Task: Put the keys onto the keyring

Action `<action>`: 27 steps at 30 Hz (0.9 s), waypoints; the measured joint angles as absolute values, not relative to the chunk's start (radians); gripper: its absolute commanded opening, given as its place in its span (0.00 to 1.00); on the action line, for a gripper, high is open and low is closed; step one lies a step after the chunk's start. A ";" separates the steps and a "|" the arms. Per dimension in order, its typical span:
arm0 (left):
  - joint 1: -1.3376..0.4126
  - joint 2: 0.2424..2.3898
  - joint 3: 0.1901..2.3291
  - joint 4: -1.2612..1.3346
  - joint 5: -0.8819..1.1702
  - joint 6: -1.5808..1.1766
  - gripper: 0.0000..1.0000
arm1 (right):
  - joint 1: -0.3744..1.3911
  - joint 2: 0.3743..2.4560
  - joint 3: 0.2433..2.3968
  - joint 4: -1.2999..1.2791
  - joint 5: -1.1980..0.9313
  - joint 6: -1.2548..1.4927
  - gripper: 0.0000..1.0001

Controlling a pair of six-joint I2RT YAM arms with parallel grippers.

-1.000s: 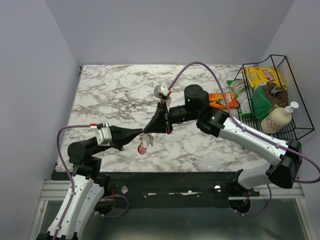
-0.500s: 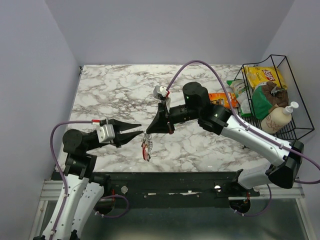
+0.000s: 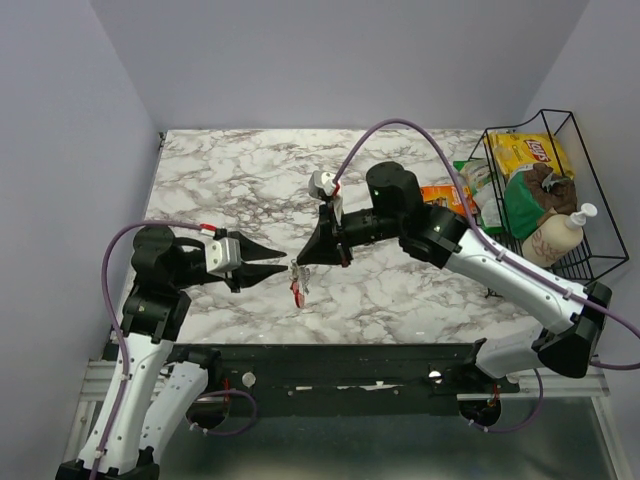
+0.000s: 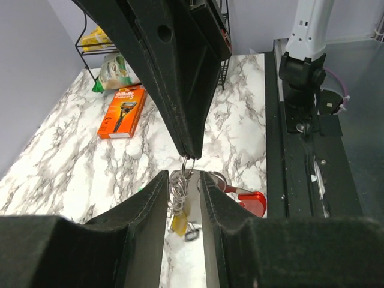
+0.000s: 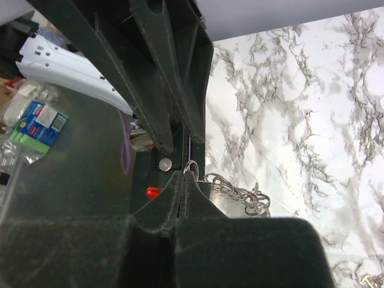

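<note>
Above table (image 3: pixel 220 190) front | keys (image 3: pixel 298 285) hang vertically | right fingers (image 3: pixel 320 245) pinch keyring (image 4: pixel 188 163) | left fingers (image 4: pixel 144 210) released

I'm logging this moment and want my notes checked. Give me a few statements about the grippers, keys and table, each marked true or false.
1. The right gripper is shut on the keyring. True.
2. The left gripper is clamped on a key. False: it is open and holds nothing, with a finger on either side of the hanging bunch.
3. The keys lie scattered across the table. False: they dangle together from the keyring below the right gripper.
4. An orange packet lies flat on the table. True.
</note>
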State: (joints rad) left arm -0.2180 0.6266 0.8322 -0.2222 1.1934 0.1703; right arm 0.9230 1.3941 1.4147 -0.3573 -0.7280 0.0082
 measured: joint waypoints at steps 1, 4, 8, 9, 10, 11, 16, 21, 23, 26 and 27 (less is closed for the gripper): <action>-0.218 0.618 0.819 -0.208 1.193 0.158 0.36 | 0.923 1.389 1.401 -0.340 -0.724 0.022 0.01; -0.218 0.584 0.774 -0.147 1.193 0.109 0.36 | 0.923 1.358 1.332 -0.262 -0.712 0.079 0.01; -0.218 0.554 0.706 -0.012 1.191 0.006 0.35 | 0.923 1.306 1.242 -0.128 -0.704 0.137 0.01; -0.218 0.550 0.690 0.026 1.189 -0.022 0.35 | 0.923 1.290 1.215 -0.088 -0.704 0.144 0.01; -0.218 0.547 0.680 0.053 1.188 -0.041 0.35 | 0.923 1.270 1.184 -0.039 -0.704 0.150 0.01; -0.218 0.544 0.670 0.081 1.185 -0.062 0.35 | 0.923 1.257 1.142 0.014 -0.704 0.155 0.01; -0.218 0.537 0.654 0.210 1.158 -0.151 0.36 | 0.923 1.152 0.996 0.241 -0.706 0.160 0.01; -0.218 0.539 0.620 0.398 1.152 -0.278 0.39 | 0.923 1.119 0.888 0.472 -0.738 0.159 0.00; -0.218 0.554 0.608 0.487 1.154 -0.340 0.39 | 0.923 1.118 0.849 0.560 -0.758 0.164 0.00; -0.218 0.588 0.605 0.601 1.166 -0.428 0.40 | 0.923 1.119 0.784 0.704 -0.781 0.178 0.00; -0.218 0.597 0.605 0.630 1.171 -0.451 0.40 | 0.923 1.121 0.770 0.742 -0.788 0.184 0.01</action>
State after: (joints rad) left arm -0.2180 0.5968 0.6052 0.6296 1.1706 -0.4511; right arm 0.9230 1.1206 0.7696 0.7418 -0.7879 0.1841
